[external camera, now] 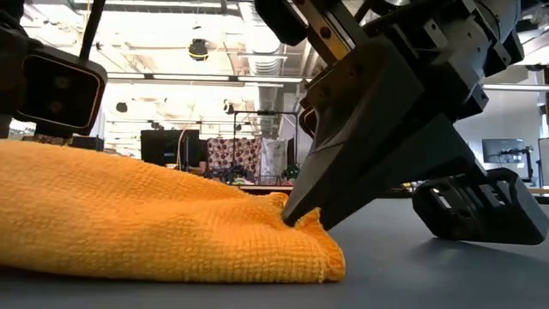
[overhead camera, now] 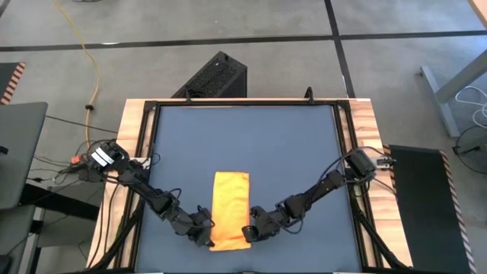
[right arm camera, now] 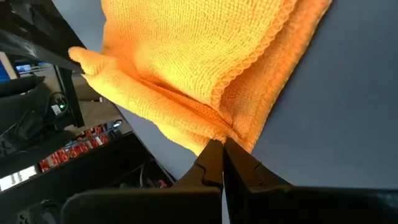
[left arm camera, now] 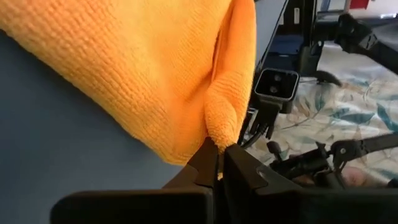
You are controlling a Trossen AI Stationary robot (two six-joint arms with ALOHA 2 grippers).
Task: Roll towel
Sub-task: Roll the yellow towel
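Dark blue mat (overhead camera: pixel 289 152) on a wood-edged table, workshop floor all around, towel pinched at both near corners.

The towel (overhead camera: pixel 230 209), folded into a narrow yellow-orange strip, is laid on the near half of the mat, long axis running away from the front edge. Its near-left corner is clamped by the left gripper (overhead camera: pixel 204 236), fingers closed on a pinch of cloth; the near-right corner is nipped the same way by the right gripper (overhead camera: pixel 249 232), also closed on the fabric. Both corners are probably held at once so the near edge can be lifted evenly and turned over toward the far end, keeping the roll straight. No roll is formed yet.
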